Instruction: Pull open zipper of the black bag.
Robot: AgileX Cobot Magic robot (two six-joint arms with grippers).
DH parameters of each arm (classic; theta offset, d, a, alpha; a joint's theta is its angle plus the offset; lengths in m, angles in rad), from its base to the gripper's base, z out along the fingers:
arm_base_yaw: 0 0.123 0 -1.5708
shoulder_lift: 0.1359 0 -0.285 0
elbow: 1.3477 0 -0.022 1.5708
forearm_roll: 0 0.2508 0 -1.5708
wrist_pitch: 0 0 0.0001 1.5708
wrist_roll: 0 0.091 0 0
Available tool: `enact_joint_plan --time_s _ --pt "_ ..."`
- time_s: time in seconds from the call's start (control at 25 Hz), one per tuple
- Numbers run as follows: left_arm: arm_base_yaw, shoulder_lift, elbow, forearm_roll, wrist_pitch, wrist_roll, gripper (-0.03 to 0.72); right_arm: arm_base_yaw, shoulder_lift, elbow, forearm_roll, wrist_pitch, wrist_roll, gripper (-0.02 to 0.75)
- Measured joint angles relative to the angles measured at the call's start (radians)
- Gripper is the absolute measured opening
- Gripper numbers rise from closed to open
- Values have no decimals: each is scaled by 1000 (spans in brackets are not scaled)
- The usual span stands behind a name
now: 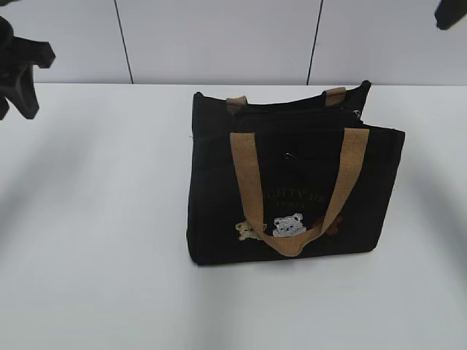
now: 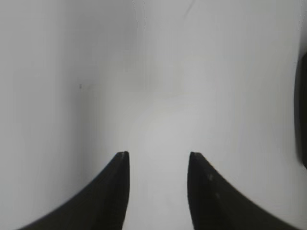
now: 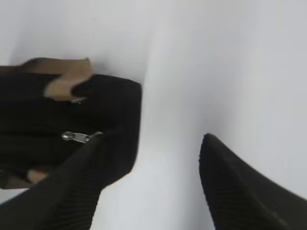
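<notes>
The black bag stands upright in the middle of the white table, its tan handles hanging down the front over small bear patches. The zipper runs along its top. In the right wrist view the silver pull tab lies on the bag's top near its end, just left of my left fingertip. My right gripper is open and holds nothing, hovering beside that end of the bag. My left gripper is open over bare table, well left of the bag, and appears at the exterior view's upper left.
A white panelled wall rises behind the table's far edge. Bare white tabletop surrounds the bag on all sides. A dark edge shows at the right border of the left wrist view. Only a tip of the right arm shows at the exterior view's top right.
</notes>
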Motion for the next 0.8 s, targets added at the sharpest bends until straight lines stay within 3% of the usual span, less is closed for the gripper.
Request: enact_joint_plan --time_s 0.16,0.32,0.8 --pt "58 -87 34 -2 2 3 300 -83 -36 126 0 -1 -54 473" --pt "105 -218 124 19 3 3 300 -107 -161 306 8 -1 -59 473" --pt "108 -772 508 43 11 3 300 -107 -804 737 54 0 -64 473"
